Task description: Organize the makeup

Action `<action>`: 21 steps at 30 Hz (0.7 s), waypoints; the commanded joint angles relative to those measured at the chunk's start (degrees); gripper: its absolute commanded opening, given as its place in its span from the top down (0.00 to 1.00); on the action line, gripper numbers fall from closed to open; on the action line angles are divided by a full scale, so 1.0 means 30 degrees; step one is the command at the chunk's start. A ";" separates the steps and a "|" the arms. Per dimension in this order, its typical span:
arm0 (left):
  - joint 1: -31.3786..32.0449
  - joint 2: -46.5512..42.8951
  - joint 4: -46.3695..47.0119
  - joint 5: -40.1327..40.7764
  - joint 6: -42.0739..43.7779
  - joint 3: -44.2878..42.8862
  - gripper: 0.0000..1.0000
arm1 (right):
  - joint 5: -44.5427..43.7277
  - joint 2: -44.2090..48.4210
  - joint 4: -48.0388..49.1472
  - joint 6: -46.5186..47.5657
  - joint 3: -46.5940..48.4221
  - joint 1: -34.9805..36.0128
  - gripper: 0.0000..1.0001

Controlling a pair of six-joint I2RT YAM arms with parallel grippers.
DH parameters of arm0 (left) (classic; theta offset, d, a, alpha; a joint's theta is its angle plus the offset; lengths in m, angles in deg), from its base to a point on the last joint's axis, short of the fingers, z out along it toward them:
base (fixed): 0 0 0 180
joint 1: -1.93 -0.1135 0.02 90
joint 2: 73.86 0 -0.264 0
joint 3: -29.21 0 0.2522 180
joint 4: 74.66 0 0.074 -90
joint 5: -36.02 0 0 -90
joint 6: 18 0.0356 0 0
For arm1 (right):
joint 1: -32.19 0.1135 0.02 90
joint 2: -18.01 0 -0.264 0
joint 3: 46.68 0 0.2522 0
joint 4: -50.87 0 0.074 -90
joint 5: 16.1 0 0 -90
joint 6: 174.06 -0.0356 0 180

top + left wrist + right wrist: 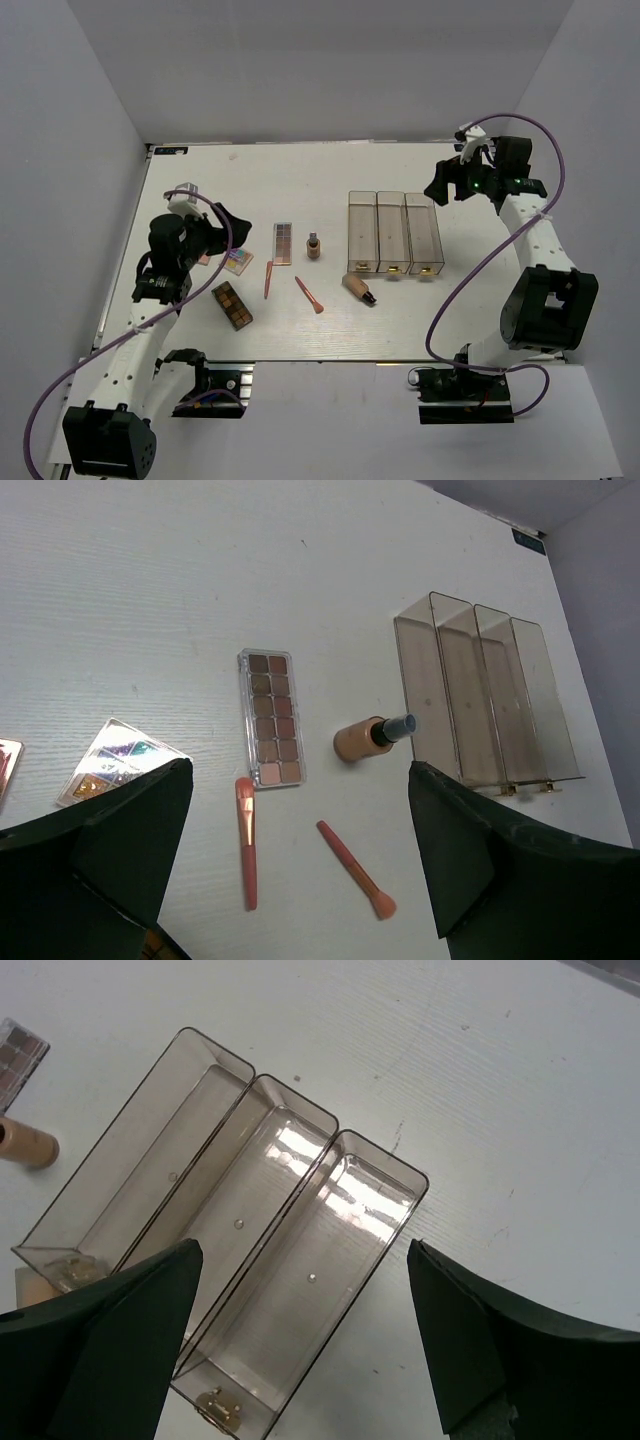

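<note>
The makeup lies left of centre on the white table. A long brown palette (283, 243) (270, 717) lies next to an upright tan bottle (314, 245) (370, 737). A second tan bottle (358, 289) lies on its side. Two salmon-pink sticks (269, 279) (310, 294) lie below, also in the left wrist view (245, 842) (355, 868). A brown block palette (232, 305) and a shiny multicoloured palette (238, 262) (118, 760) lie near my left gripper (222, 232) (300, 810), which is open and empty above them. My right gripper (445, 182) (305, 1260) is open and empty above the boxes.
Three long clear boxes with gold knobs (393, 233) (480, 695) (240, 1260) stand side by side right of centre, all empty. White walls enclose the table at the back and both sides. A pinkish palette (205, 259) is partly hidden under my left arm.
</note>
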 commanded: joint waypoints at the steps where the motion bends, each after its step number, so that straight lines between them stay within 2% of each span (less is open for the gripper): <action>1: -0.0104 0.0220 -0.0109 -0.0784 0.0615 -0.0941 0.02 | 0.1850 0.0003 -0.0836 0.1957 0.0852 0.0003 0.11; 2: -0.0104 0.0307 -0.0197 -0.0813 0.0674 -0.1000 0.02 | 0.3450 0.0061 -0.1216 0.2804 0.0852 -0.0055 0.11; 3: -0.0104 0.0366 -0.0314 -0.0842 0.0732 -0.1029 0.02 | 0.4394 0.0062 -0.2003 0.5335 0.1084 -0.0056 0.11; 4: -0.0104 0.0425 -0.0344 -0.0900 0.0820 -0.1059 0.02 | 0.6173 0.0062 -0.3577 0.6521 0.1203 -0.0085 0.11; 9: -0.0104 0.0513 -0.0958 -0.1252 0.1113 -0.1088 0.06 | 0.8943 -0.0553 -0.6140 0.9549 0.2052 0.0439 0.12; 10: -0.0104 0.0397 -0.1162 -0.1224 0.1085 -0.1059 0.08 | 0.9148 -0.0640 -0.6373 1.0101 0.2082 0.0645 0.18; 12: -0.0104 0.0309 -0.1252 -0.1398 0.1114 -0.0884 0.13 | 0.8947 -0.0554 -0.6405 1.0894 0.1996 0.1548 0.25; 13: -0.0104 0.0192 -0.1252 -0.1515 0.1056 -0.0738 0.22 | 0.8568 -0.0408 -0.5999 1.1217 0.1879 0.2164 0.33; 15: -0.0104 0.0104 -0.1223 -0.1981 0.1026 -0.0475 0.39 | 0.8097 -0.0319 -0.5878 1.1715 0.1703 0.3450 0.37; 17: -0.0104 0.0016 -0.1368 -0.2102 0.0909 -0.0356 0.66 | 0.7483 -0.0231 -0.5209 1.1923 0.1177 0.4333 0.41; 18: -0.0104 -0.0014 -0.1398 -0.2102 0.0851 -0.0269 0.67 | 0.7277 -0.0231 -0.5030 1.1952 0.1001 0.4687 0.40; 19: -0.0104 -0.0043 -0.1573 -0.2102 0.0821 -0.0268 0.67 | 0.6956 -0.0347 -0.5028 1.2533 0.0738 0.5531 0.29; 21: -0.0104 -0.0102 -0.1837 -0.1928 0.0821 -0.0413 0.42 | 0.6632 -0.0465 -0.4620 1.2772 0.0444 0.6123 0.11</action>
